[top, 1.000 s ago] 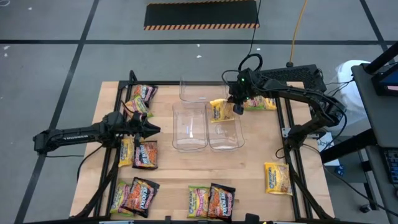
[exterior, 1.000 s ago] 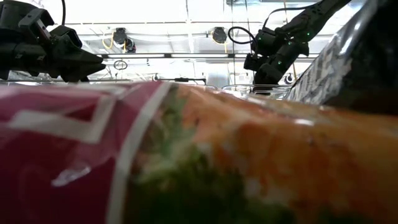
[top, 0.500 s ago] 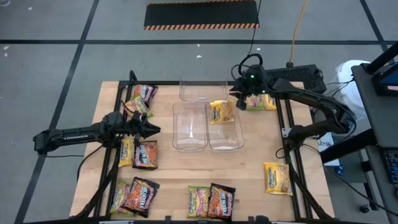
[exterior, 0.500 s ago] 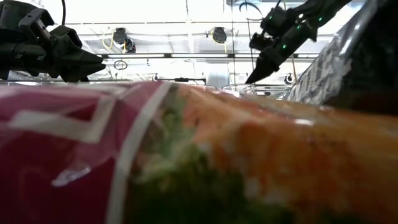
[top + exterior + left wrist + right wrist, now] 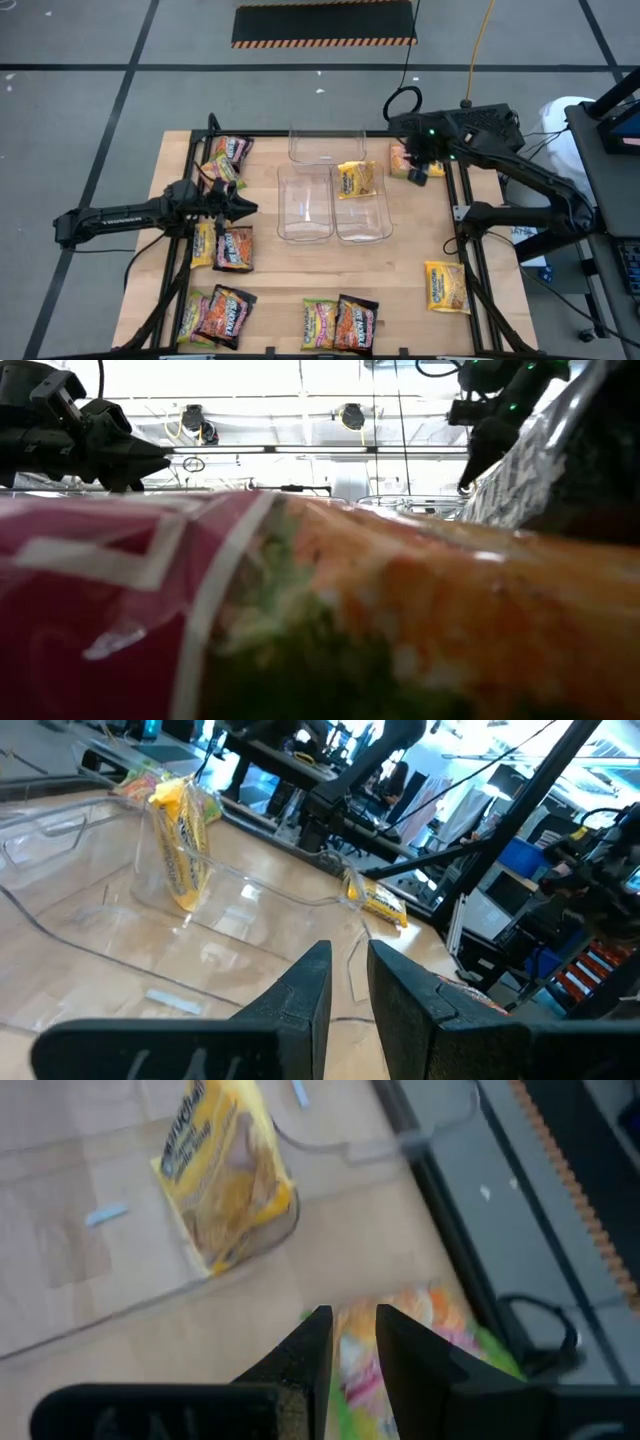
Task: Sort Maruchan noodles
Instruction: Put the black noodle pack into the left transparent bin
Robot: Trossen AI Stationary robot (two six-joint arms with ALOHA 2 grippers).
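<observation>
A: Where is your right gripper (image 5: 422, 172) working?

B: I am hovering it at about one o'clock on the table, just past the back right corner of the clear plastic bins. Fingers are standing a narrow gap apart, holding nothing. Directly below them is lying a flat pink-green plastic noodle packet (image 5: 400, 1342).

A: And the yellow one?

B: The flat yellow plastic noodle packet (image 5: 356, 178) is leaning on the far rim of the right-hand clear rectangular bin (image 5: 364, 226), half in, tilted rather than flat. The right wrist view is showing it propped against the bin's wall.

A: So which step is this?

B: I am judging it as between packets: yellow delivered. The move ahead is calling for a shift away to the right, fingers still up and empty, leaving the packet where it is lying.

A: The left gripper (image 5: 243, 207)?

B: I am waiting with it at nine o'clock, fingers a small gap apart, empty, above the brown-orange packet (image 5: 233, 248) at the left rail. More packets are lying along the near edge at six o'clock and one yellow at four.
</observation>
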